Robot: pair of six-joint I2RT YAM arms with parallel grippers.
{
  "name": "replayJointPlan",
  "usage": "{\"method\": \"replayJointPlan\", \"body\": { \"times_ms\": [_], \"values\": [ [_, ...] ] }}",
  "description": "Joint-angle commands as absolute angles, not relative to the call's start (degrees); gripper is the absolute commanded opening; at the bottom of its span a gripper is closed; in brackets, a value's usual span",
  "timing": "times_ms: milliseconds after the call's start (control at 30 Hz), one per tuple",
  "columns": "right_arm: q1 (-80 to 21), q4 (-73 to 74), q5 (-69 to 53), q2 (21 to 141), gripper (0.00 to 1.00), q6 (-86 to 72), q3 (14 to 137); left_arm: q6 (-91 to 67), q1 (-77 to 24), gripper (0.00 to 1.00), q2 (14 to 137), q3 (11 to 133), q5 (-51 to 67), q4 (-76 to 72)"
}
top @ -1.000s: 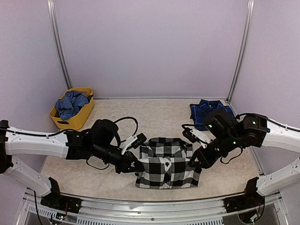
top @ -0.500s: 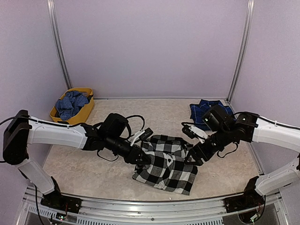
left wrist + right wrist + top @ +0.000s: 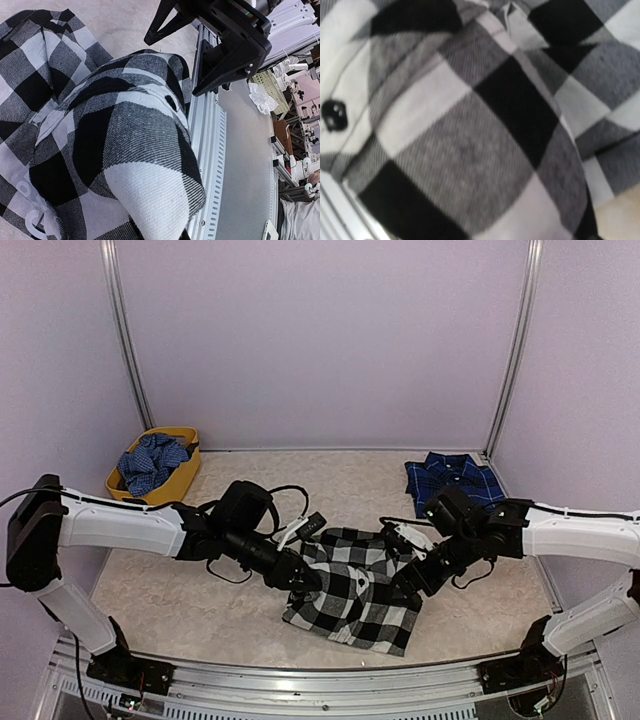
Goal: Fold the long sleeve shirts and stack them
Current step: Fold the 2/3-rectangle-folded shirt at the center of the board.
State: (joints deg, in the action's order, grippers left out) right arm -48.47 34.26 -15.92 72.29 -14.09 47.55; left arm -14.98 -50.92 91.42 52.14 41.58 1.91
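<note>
Judged roughly halfway. Already folded flat and parked at the far right corner of the tabletop [image 3: 200,590]: the navy shirt [image 3: 450,478], well apart from both arms. Folded down to a compact bundle but not yet stacked: the check shirt [image 3: 355,605], lying near the middle of the near edge, between the two arms. Left to do, probably: squaring up that bundle and setting one shirt on the other. Worth noting too a basket [image 3: 140,502] at the far left corner holding rumpled blue cloth; cannot tell whether another shirt.

Lies skewed, not square to the near edge. Long axis of the bundle running from far left to near right, with the near-right corner closest to the edge. Cannot tell for sure which end carries the collar; looks rumpled at the far end. Shows a black button [image 3: 333,114] and white lettering [image 3: 30,220] in the wrist views.

Closed at the bundle's left edge: the left tool [image 3: 303,582], apparently pinched on a fold of the check shirt, cloth bunched right up against its camera. Pressed against the right edge: the right tool [image 3: 408,578], fingers wide apart, nothing held.
</note>
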Motion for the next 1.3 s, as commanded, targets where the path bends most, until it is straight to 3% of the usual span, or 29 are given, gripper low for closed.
{"method": "replayJointPlan", "body": {
  "times_ms": [0,133,267,367,533,600,967,1267],
  "values": [
    [-47.5,29.2,-17.4,75.3,0.9,-12.0,47.0,-14.4,-50.3,0.0,90.1,51.5,43.0,-1.0],
    [-47.1,27.8,-19.8,77.8,0.89,-10.3,46.2,-14.7,-49.9,0.0,89.2,50.3,43.2,-1.9],
    [-47.1,27.2,-23.0,78.3,0.79,-9.9,45.2,-14.8,-49.4,0.0,88.6,49.3,43.4,-2.5],
    [-47.1,26.9,-26.7,78.1,0.59,-9.7,44.9,-14.9,-49.1,0.0,88.2,48.6,43.3,-2.8],
    [-47.6,25.8,-31.6,75.9,0.13,-10.1,43.8,-16.3,-48.8,0.0,86.6,45.3,43.5,-5.3],
    [-48.1,25.6,-32.6,74.5,0.0,-11.3,43.4,-17.1,-48.8,0.0,85.4,43.9,43.6,-6.0],
    [-52.9,21.6,-39.7,65.9,0.0,-21.3,38.9,-29.0,-50.3,0.0,72.6,35.0,41.9,-10.1],
    [-60.3,15.8,-41.1,63.9,0.0,-29.4,36.8,-34.3,-56.3,0.0,62.3,34.4,36.9,-4.1]
  ]
}}
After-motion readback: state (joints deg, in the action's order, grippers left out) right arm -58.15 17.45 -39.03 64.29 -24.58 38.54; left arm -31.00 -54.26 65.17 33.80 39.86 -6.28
